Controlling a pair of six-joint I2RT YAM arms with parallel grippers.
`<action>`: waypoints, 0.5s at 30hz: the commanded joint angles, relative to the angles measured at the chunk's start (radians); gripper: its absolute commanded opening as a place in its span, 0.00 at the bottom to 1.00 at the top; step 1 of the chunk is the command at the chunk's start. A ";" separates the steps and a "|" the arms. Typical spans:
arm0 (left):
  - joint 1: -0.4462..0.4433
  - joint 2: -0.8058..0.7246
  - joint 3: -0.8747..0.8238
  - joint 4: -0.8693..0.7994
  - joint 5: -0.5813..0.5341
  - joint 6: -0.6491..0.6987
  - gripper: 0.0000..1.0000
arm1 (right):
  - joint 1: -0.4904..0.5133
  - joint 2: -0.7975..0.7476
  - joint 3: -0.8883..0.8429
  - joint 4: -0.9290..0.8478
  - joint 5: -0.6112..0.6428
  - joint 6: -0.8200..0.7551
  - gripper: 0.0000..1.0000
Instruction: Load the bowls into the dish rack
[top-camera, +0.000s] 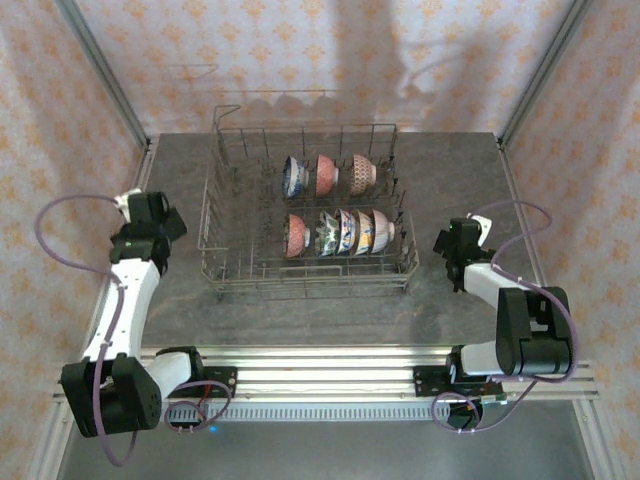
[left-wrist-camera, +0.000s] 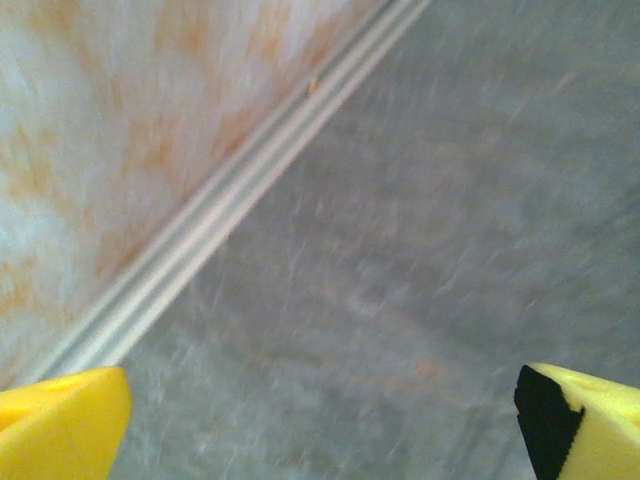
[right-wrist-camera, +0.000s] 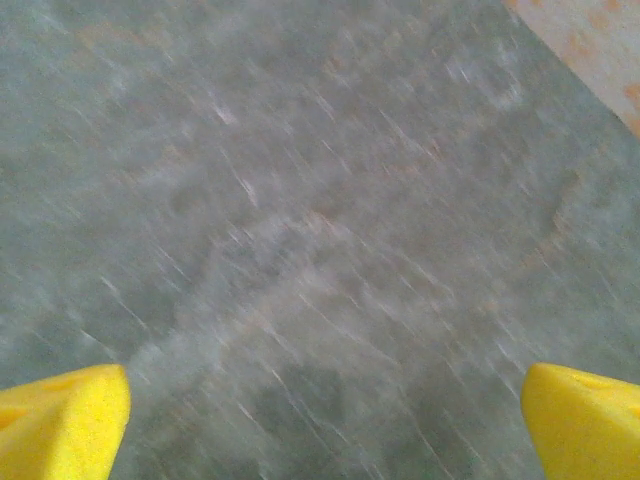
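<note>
Left wall: a pale wall (top-camera: 40, 130) printed with repeating orange floral motifs. From the left wrist it is only an orange-and-white smear above a pale metal rail (left-wrist-camera: 230, 200).
Left gripper: the left gripper (top-camera: 158, 217) hangs over bare table, well to the left of the rack. Its yellow fingers (left-wrist-camera: 60, 425) sit at opposite edges of the wrist view, spread wide with nothing between them. Both are cut off by the frame.
Table: a grey, mottled, stone-look table (top-camera: 180, 300), blurred in both wrist views.
Dish rack: a large rectangular grey wire dish rack (top-camera: 250, 272) stands mid-table, between the arms and apart from both.
Bowls: small round patterned ceramic bowls (top-camera: 325, 174) stand on edge inside the rack in two rows. Three are at the back: blue-white, pink and pinkish tan. The front row overlaps tightly, so I cannot tell whether it holds four or five.
Right gripper: the right gripper (top-camera: 452, 252) is just right of the rack, over bare table. Its yellow fingers (right-wrist-camera: 580, 425) are wide apart, hold nothing and are clipped at the corners.
</note>
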 joint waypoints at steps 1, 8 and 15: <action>0.004 -0.010 -0.141 0.306 -0.047 0.008 0.99 | 0.009 0.029 -0.007 0.318 -0.066 -0.053 0.99; -0.152 0.074 -0.417 0.824 -0.099 0.131 0.99 | 0.054 0.141 -0.090 0.568 -0.127 -0.144 0.99; -0.193 0.196 -0.496 1.229 -0.009 0.188 0.99 | 0.052 0.151 -0.089 0.585 -0.129 -0.143 0.99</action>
